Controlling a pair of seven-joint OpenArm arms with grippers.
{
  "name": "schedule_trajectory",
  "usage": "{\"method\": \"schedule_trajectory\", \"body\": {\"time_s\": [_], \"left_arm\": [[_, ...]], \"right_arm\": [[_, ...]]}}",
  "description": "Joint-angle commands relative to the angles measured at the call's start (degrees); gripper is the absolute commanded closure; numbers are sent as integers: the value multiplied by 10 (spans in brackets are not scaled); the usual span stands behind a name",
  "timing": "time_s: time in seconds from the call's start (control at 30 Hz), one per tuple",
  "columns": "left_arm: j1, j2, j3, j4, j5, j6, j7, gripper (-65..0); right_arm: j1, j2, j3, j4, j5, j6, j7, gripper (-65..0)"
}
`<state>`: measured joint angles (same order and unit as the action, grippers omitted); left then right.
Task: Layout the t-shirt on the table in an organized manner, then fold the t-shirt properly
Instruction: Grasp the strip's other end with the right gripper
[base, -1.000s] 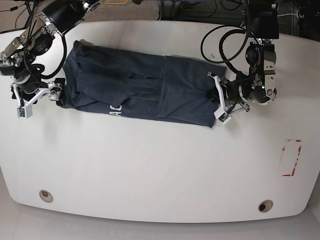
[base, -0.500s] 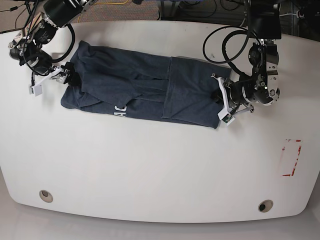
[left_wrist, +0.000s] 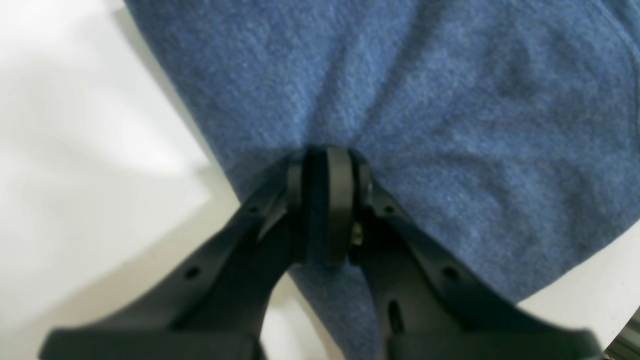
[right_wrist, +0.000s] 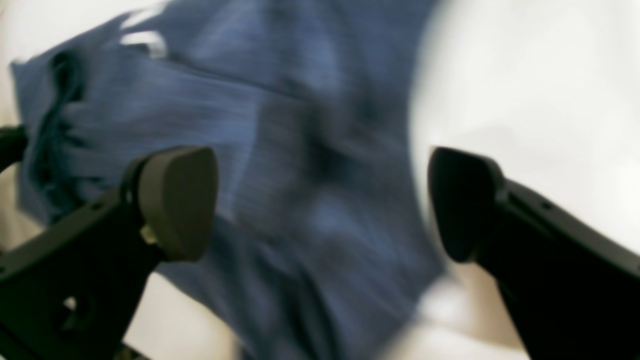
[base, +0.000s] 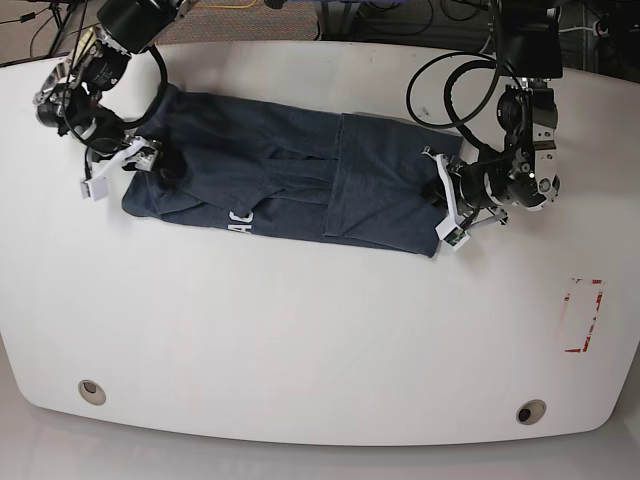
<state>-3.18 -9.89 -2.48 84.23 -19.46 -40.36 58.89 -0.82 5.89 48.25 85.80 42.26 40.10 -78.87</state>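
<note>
Across the far half of the table (base: 300, 340), the t-shirt (base: 290, 185) is lying as a long, partly folded band running left to right, with a flap already turned over its right portion and white lettering showing along its near edge. At the band's right end, the left gripper (base: 447, 207) is pinching the cloth; its wrist view shows the jaws pressed together with blue fabric caught between them and creases radiating from the pinch. At the left end, the right gripper (base: 118, 167) is hovering with its jaws spread wide and nothing between them; its wrist view, blurred by motion, shows the left end of the shirt lying below and beyond the open fingers (right_wrist: 175, 200).

Judging from this, the folding stage is under way, and the arms are setting up to handle the two ends of the band. The next move is probably calling for the right gripper to settle onto the left edge and close, so both ends are being held before any lifting or folding across.
</note>
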Motion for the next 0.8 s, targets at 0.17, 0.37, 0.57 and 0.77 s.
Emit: {"method": "schedule_trajectory", "body": {"time_s": [0.17,0.37,0.57,0.77], "left_arm": [[-1,-4,2,3,22,4,25,-42],[-1,-4,2,3,22,4,25,-42],[-1,-4,4,2,23,4,27,-42],[-1,-1,10,2,24,4,28,-42]], "right_arm": [[-13,-18,-56,6,-7,-1,21,-520],[-16,-18,-70,5,-7,-1,57,-377],[-26,-2,-100,9,-6,-1,83,-81],[-37,7,-120,71,-6,-1,88,-19]]}}
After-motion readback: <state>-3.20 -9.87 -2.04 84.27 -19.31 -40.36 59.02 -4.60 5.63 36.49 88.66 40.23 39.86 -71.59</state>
